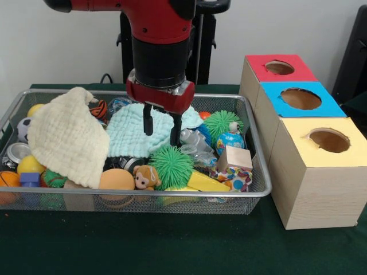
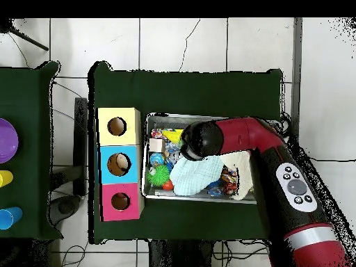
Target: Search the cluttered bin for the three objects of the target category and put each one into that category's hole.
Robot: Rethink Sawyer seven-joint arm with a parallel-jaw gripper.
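Observation:
The wire mesh bin point(image 1: 261, 192) is full of clutter. A large crinkled cream-yellow cloth point(image 1: 66, 137) is draped over the bin's left side. A mint-green crinkled cloth point(image 1: 129, 137) lies at the middle. A small speckled multicoloured fabric piece point(image 1: 239, 179) sits at the front right under a wooden block point(image 1: 235, 158). My gripper point(image 1: 162, 130) hangs open and empty, with its fingertips down at the mint cloth. In the overhead view the arm point(image 2: 236, 139) covers the gripper; the mint cloth point(image 2: 189, 177) and the cream cloth point(image 2: 243, 182) show there.
Three wooden boxes stand right of the bin, with holes in a red top point(image 1: 279, 67), a blue top point(image 1: 301, 98) and a yellow top point(image 1: 328, 140). The bin also holds green spiky balls point(image 1: 171, 166), an orange ball point(image 1: 116, 179), a toy monkey point(image 1: 147, 176) and a globe ball point(image 1: 229, 140).

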